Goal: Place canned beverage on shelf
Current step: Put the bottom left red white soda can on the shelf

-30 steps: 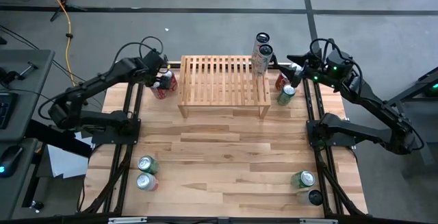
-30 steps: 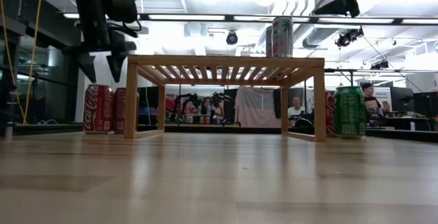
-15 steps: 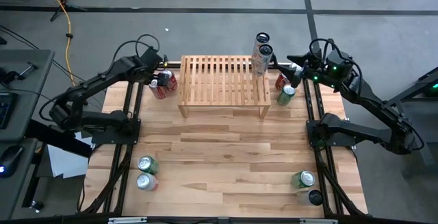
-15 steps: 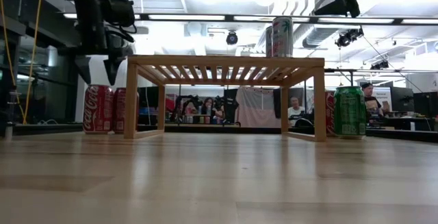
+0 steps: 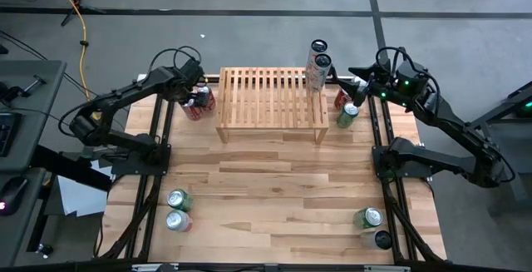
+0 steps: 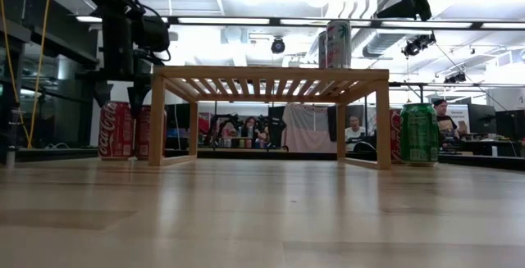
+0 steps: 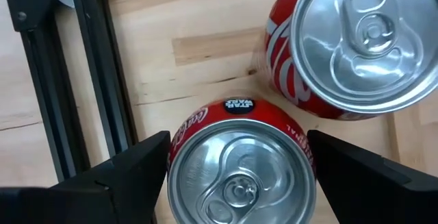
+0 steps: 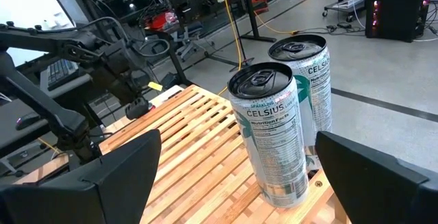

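Left gripper (image 7: 236, 176) hangs over two red cans beside the shelf's left end, fingers (image 7: 116, 176) spread apart on either side of the nearer red can (image 7: 241, 162), holding nothing. In the left wrist view that can's silver top sits between the two dark fingers; the second red can (image 7: 356, 42) stands just beside it. From the low view, the fingertips reach down about to the tops of the cans, whether touching cannot be told.

Right gripper (image 8: 239, 176) is by the shelf's right end, fingers also wide apart and empty, facing two tall white cans (image 8: 274, 131) that stand upright, touching or nearly so, at the far right corner of the shelf (image 5: 272, 97).

On the table right of the shelf stand a green can (image 5: 347, 116) and a red one (image 5: 340, 99). Two more cans (image 5: 177, 209) stand near the table's front left, another pair (image 5: 371, 227) at front right. People show in the room behind.
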`<state>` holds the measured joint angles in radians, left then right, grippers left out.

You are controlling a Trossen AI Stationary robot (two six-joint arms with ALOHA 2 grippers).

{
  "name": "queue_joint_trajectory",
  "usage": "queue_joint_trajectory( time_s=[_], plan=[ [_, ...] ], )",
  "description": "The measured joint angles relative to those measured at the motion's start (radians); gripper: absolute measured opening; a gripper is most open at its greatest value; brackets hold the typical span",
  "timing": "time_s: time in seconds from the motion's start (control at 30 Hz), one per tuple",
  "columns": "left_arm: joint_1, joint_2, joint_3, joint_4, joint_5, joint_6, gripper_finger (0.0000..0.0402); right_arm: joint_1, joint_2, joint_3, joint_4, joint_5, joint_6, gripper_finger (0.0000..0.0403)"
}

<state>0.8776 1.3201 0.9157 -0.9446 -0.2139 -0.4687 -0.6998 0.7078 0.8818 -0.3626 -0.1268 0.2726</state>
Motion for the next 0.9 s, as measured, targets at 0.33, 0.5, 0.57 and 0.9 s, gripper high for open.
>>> queue_joint_trajectory(
  time_s=[0.33,0.5,0.57,0.9],
  plan=[
    [-0.001,-0.036,-0.001,-0.057,0.009,0.052,0.0283,0.0,0.0,0.0,0.0,0.0,0.018,0.0374],
    [-0.001,-0.136,0.039,-0.128,0.035,0.051,0.0279,0.0,0.0,0.0,0.0,0.0,0.016,0.0374],
    [-0.004,-0.183,0.075,-0.142,0.053,0.048,0.0279,0.0,0.0,0.0,0.0,0.0,0.016,0.0374],
    [-0.166,-0.268,0.397,-0.235,0.055,-0.001,0.0279,0.0,0.0,0.0,0.0,0.0,0.016,0.0374]
  ],
)
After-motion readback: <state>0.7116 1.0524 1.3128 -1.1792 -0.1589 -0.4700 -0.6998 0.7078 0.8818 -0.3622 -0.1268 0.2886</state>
